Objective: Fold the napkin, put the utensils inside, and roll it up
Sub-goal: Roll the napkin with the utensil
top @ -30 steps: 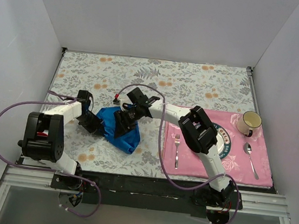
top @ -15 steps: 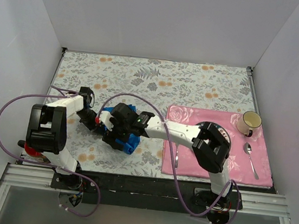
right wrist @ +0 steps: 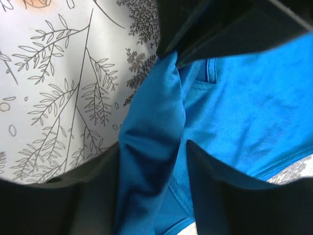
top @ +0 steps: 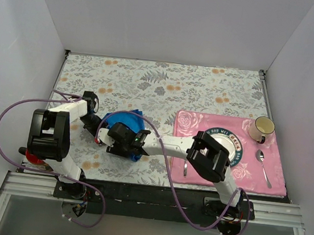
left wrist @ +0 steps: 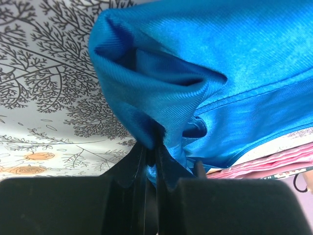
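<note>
We see the napkin bunched in a heap on the table, toward its near-left corner and just left of the pink placemat. The left gripper is clamped tight on a pinched fold at the heap's left side, its 2 jaws pressed together on the blue cloth. The right gripper sits low over the heap's near edge, jaws wide apart, with a raised ridge of cloth between its fingers.

The bright blue napkin lies bunched in wrinkled folds on the floral-print table.
</note>
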Robot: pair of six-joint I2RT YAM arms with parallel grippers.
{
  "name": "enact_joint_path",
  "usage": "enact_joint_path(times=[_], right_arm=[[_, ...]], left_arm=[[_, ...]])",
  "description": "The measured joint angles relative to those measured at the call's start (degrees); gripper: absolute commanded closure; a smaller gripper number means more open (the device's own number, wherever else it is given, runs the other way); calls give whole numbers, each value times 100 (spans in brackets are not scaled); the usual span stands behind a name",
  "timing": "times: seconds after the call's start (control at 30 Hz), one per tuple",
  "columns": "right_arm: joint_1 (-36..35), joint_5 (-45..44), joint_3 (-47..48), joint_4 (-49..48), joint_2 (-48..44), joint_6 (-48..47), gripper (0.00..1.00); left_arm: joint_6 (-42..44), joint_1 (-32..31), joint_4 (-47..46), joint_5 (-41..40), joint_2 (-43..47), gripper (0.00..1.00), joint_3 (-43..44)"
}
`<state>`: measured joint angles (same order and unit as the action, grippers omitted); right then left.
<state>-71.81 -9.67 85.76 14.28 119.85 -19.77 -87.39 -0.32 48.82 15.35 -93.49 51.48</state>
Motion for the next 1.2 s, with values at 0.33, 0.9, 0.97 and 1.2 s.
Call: enact_joint_path(times=[0.33, 0.9, 0.97, 1.2], right_arm=[[238, 549, 728, 485, 402, 293, 96], [1561, 4647, 732, -59, 968, 3071, 96], [1735, 5143, 542, -498, 1073, 3700, 95], [2076, 6177, -466, -2275, 1154, 5499, 89]], left_arm=[[376, 24, 26, -295, 59, 76, 109], [125, 22, -87, -1731, 1659, 44, 544], [98, 24, -170, -1451, 1781, 49, 350], [28, 20, -730, 70, 2511, 54, -872]])
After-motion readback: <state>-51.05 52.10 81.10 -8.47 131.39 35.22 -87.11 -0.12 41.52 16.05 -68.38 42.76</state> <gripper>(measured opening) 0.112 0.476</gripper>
